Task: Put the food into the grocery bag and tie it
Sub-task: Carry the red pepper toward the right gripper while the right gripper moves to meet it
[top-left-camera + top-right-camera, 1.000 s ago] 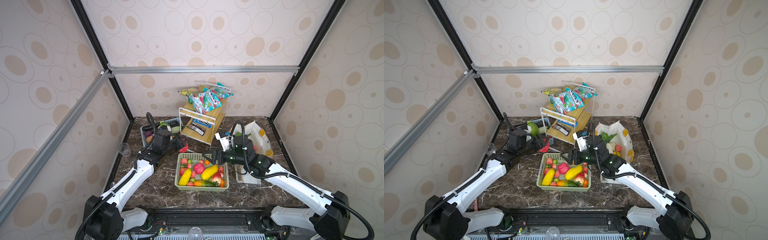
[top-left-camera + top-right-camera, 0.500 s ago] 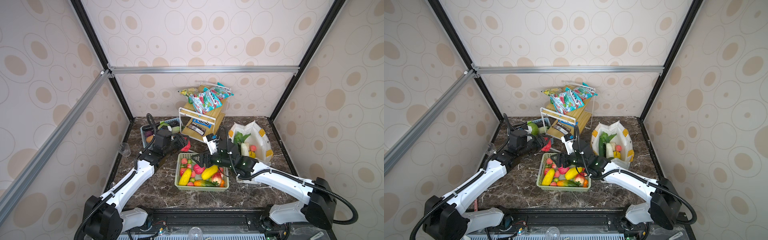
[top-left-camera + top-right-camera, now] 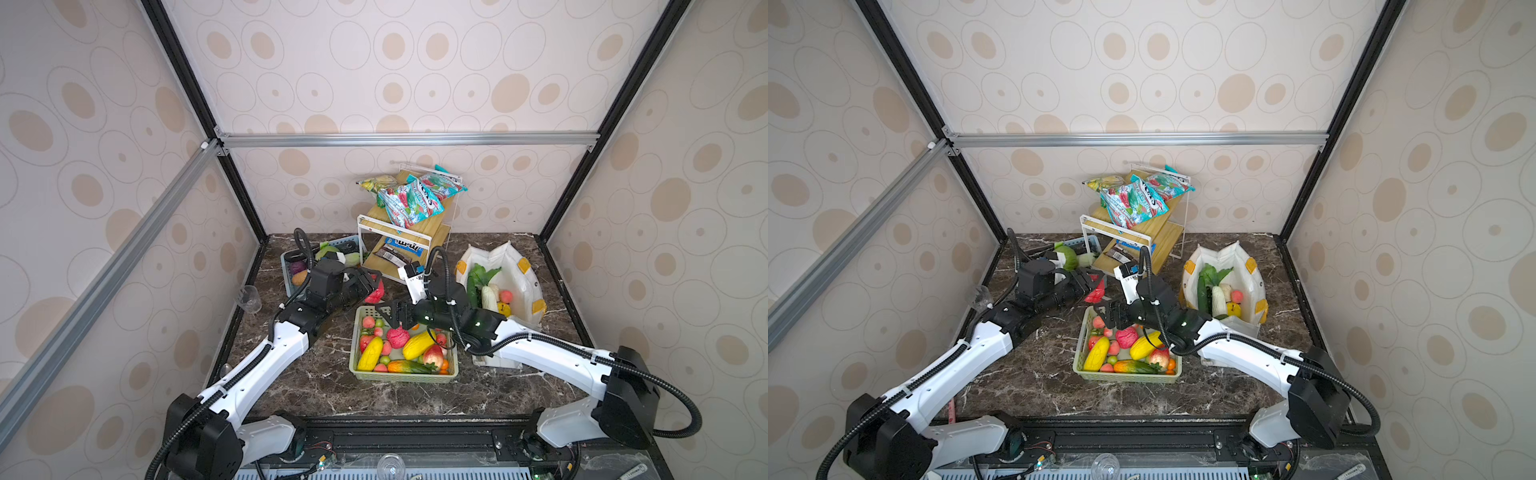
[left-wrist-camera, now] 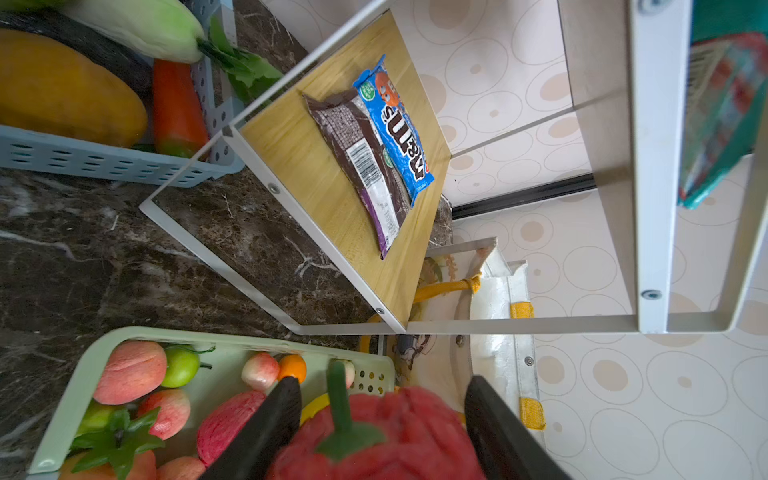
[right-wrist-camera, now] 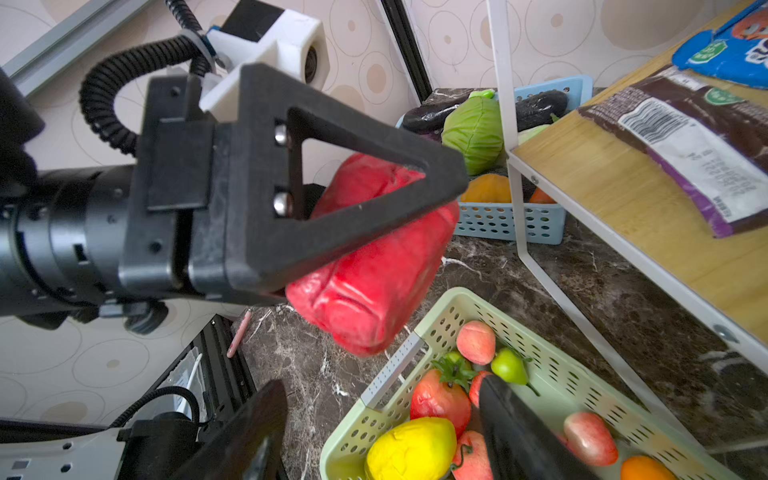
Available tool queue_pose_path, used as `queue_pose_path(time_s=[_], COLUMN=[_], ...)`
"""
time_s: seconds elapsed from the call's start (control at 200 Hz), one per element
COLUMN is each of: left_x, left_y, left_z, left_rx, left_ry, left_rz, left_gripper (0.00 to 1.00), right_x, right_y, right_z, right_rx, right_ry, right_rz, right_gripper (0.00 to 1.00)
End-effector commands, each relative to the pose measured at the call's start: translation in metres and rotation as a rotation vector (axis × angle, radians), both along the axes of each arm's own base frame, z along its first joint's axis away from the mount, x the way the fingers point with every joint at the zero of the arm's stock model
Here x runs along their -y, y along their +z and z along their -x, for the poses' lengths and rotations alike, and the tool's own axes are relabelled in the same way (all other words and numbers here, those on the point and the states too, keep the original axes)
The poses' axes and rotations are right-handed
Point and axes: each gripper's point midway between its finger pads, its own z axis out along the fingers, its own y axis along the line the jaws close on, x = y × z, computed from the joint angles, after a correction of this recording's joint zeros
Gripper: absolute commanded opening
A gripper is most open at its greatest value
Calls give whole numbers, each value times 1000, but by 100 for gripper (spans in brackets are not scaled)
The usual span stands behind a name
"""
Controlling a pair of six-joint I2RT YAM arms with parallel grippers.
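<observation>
Left gripper (image 3: pixel 1091 285) holds a red pepper (image 3: pixel 1096 296); right gripper (image 3: pixel 1107 314) hovers over the green basket (image 3: pixel 1125 377)

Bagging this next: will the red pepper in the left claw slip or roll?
The red pepper looks lobed and creased, so the left claw probably holds it securely. Its matte skin suggests a light foam toy. Rounded sides may let it roll once released.

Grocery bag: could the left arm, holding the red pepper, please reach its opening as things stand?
Probably not directly. The left gripper holds the red pepper beside the rack, and the right arm lies between it and the grocery bag.
</observation>
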Motion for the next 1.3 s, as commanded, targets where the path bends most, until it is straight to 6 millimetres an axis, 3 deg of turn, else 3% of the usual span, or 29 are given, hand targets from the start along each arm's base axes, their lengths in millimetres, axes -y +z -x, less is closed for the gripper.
queue_pose_path(time_s=[0.0,0.195,0.53,0.69,1.0,1.295], left_x=[8,9,7,11,6,12], left_y=[39,39,47,52,50,45], left_z=[1,2,2,3,1,0], left_rx=[76,84,163,183,171,153], left_ry=[-16,-25,-45,-63,-40,-56], left_rz=[71,65,18,45,50,99], left_gripper=[62,62,62,62,62,61], right_x=[-8,-15,1,5,14,16], right_y=[21,24,30,21,34,46], right_z=[-1,1,-5,-10,-18,-24], right_rx=[56,51,-257,-392,-432,-466], right_ry=[24,53,-104,-155,-155,-163], right_rz=[-39,-38,-166,-274,-474,-648], right_gripper=[74,72,74,73,69,69])
